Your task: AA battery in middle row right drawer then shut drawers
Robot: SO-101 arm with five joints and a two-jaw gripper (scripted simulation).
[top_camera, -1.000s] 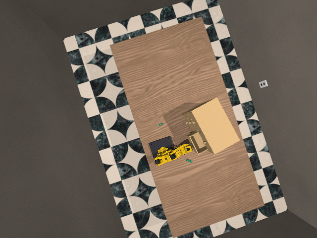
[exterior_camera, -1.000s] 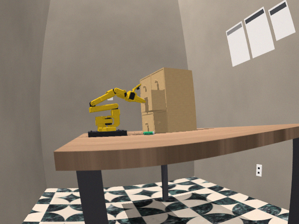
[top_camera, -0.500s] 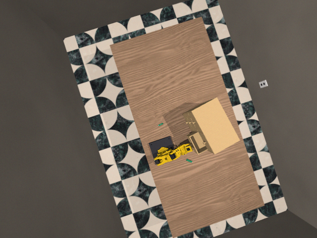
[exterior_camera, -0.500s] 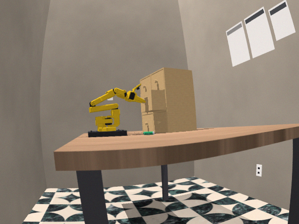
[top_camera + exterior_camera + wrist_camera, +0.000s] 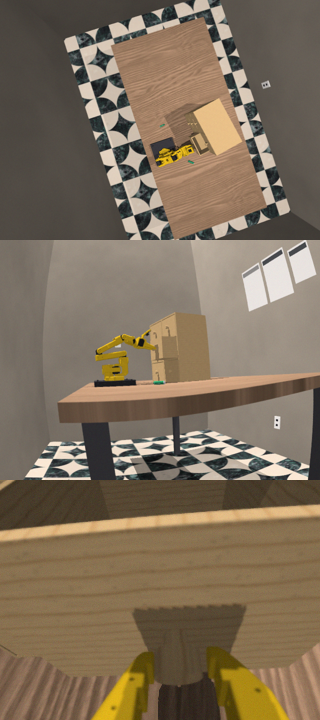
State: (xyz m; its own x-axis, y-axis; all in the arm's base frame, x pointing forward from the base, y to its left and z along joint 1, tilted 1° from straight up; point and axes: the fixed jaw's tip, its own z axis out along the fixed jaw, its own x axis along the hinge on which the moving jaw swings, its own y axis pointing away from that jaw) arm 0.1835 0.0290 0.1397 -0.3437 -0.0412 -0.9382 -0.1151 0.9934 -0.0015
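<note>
The wooden chest (image 5: pixel 219 126) (image 5: pixel 192 348) stands with the right drawer of its middle row (image 5: pixel 169 347) (image 5: pixel 75 580) pulled out. No thing shows in the part of that drawer visible from above. My gripper (image 5: pixel 193 147) (image 5: pixel 153 339) (image 5: pixel 180 667) is at its front, the fingers on either side of the drawer's handle (image 5: pixel 178 652). They stand slightly parted around it, with a thin gap on one side. A green cylinder with a pale end (image 5: pixel 191 162) (image 5: pixel 159 382), like an AA battery, lies on the table by the chest's right side.
Another small green thing (image 5: pixel 162 125) lies on the table (image 5: pixel 165 77) beyond the arm's black base (image 5: pixel 162 144) (image 5: pixel 115 382); I cannot tell what it is. The other drawers that show look shut. The open drawer overhangs the table.
</note>
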